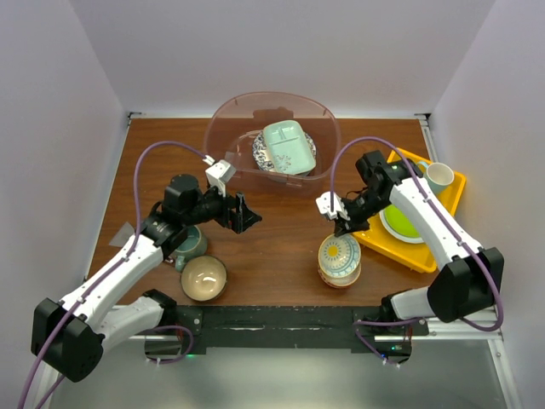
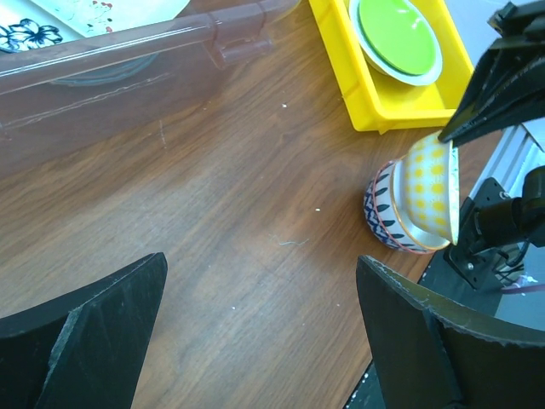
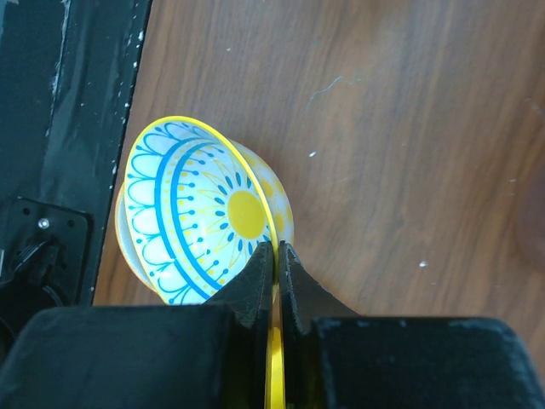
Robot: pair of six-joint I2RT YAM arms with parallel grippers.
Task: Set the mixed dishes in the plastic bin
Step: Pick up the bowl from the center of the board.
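Our right gripper [image 3: 274, 249] pinching the rim of the yellow-and-blue bowl [image 3: 200, 213], tilted on a dark-patterned bowl [image 2: 381, 209] beside the yellow tray [image 1: 398, 247], our left gripper [image 2: 261, 264] spread wide above the table [image 1: 281, 230], plastic bin [image 1: 223, 149] beyond, we see the mint square dish [image 1: 285, 146] inside.

White links [image 1: 111, 277], black joints [image 1: 180, 192], purple cables [image 1: 170, 143], black end effector fingers [image 2: 94, 341]

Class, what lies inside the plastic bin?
A mint square dish lies on a blue-patterned plate in the plastic bin; the dish covers most of that plate.
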